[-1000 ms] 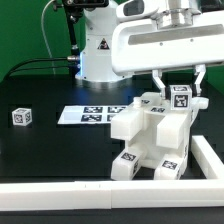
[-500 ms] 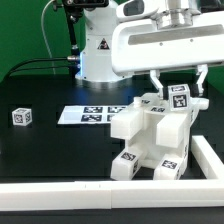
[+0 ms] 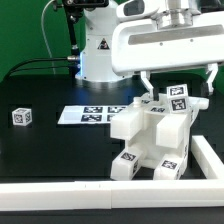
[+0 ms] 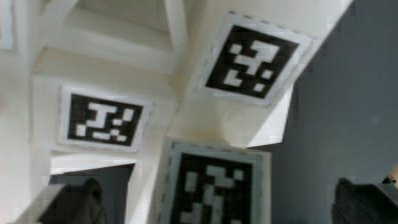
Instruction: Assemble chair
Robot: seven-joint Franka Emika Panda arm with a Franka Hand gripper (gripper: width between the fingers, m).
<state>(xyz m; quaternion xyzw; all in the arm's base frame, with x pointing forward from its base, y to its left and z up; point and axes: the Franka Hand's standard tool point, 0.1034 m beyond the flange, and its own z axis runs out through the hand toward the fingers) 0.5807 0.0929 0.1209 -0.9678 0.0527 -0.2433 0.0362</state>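
Note:
The chair (image 3: pixel 152 130) is a chunky white blocky structure with black-and-white tags, standing at the exterior view's right near the front rail. A separate tagged block (image 3: pixel 178 97) on top of it sits between my fingers. My gripper (image 3: pixel 178 82) is directly above it, jaws spread wide, one finger (image 3: pixel 146 82) and the other (image 3: pixel 211 78) well clear of the block's sides. In the wrist view the chair's tagged faces (image 4: pixel 214 120) fill the frame, and my dark fingertips (image 4: pixel 75 197) show at the picture's lower corners, apart from the tagged piece.
A small lone tagged cube (image 3: pixel 21 116) sits at the exterior view's left. The marker board (image 3: pixel 88 114) lies flat behind the chair. A white rail (image 3: pixel 60 190) runs along the front and another (image 3: pixel 211 155) along the right. The robot base (image 3: pixel 97 50) stands behind.
My fingers have spread outward from the separate block on top of the chair, which they were close against before. The chair has not moved.

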